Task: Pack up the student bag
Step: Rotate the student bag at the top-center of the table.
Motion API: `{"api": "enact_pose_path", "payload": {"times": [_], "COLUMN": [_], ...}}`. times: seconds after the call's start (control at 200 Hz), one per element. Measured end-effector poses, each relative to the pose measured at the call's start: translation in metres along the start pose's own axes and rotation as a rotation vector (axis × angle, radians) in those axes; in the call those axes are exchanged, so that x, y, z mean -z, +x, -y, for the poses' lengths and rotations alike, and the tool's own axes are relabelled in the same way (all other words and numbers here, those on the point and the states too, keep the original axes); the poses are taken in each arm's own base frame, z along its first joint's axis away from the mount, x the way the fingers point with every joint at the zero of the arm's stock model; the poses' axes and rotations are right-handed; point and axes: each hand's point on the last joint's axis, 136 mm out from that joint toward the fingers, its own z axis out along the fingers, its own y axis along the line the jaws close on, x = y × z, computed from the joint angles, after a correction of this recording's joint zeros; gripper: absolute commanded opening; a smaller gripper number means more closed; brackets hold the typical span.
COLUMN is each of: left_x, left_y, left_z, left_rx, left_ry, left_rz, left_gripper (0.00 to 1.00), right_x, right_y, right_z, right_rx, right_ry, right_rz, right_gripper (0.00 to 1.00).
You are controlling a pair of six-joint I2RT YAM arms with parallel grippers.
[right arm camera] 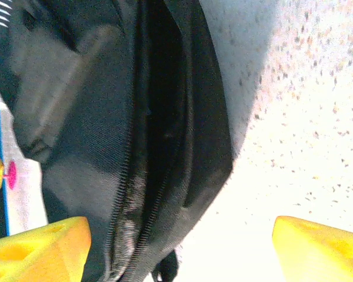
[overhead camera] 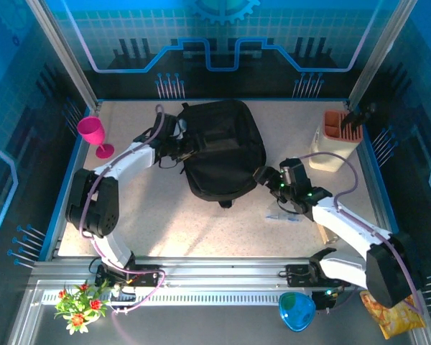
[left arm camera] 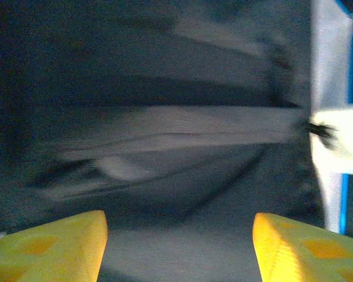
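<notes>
Top external view puts the student bag [overhead camera: 223, 147] on the far middle of the table [overhead camera: 201, 226], lying flat with one end toward the far edge. It is soft black fabric and should sag and fold rather than hold a shape. I judge it light while unpacked and not fragile, and the weave should give fair grip.

The left gripper [overhead camera: 177, 141] is at the bag's left side and the right gripper [overhead camera: 267, 177] is at its near right edge. Left wrist view is blurred: yellow fingertips [left arm camera: 47, 249] stand wide apart, with dark fabric and a paler band ahead and nothing pinched. Right wrist view shows the right fingers [right arm camera: 320, 249] wide apart too, facing a zipper opening [right arm camera: 159, 123] that gapes slightly.

The best hold is probably the fabric lip beside the zipper teeth. One arm could lift it while the other pins the body, since a limp mouth tends to fall shut.

The table top is pale, speckled and flat, and most of the working room lies on the near half between the arms. A pink goblet [overhead camera: 95, 134] stands near the far left corner and a beige holder with an orange top [overhead camera: 335, 140] near the far right corner, both apart from the bag. A small clear item [overhead camera: 282, 215], too small to name, lies just beside the right arm.
</notes>
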Motion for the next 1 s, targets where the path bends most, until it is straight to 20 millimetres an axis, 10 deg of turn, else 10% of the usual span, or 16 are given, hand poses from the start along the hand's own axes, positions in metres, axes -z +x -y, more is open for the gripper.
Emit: {"api": "enact_pose_path", "payload": {"times": [0.335, 1.001], "left_x": [-0.012, -0.047], "left_y": [-0.028, -0.054], "left_z": [-0.072, -0.075], "left_rx": [0.182, 0.185], "left_ry": [-0.06, 0.016], "left_rz": [0.033, -0.001], "left_gripper": [0.41, 0.23], "right_x": [-0.025, -0.048], "right_y": [0.029, 0.05], "right_z": [-0.01, -0.015], "right_rx": [0.017, 0.021], "right_ry": [0.0, -0.006], "right_rz": [-0.134, -0.233], "right_gripper": [0.74, 0.48]}}
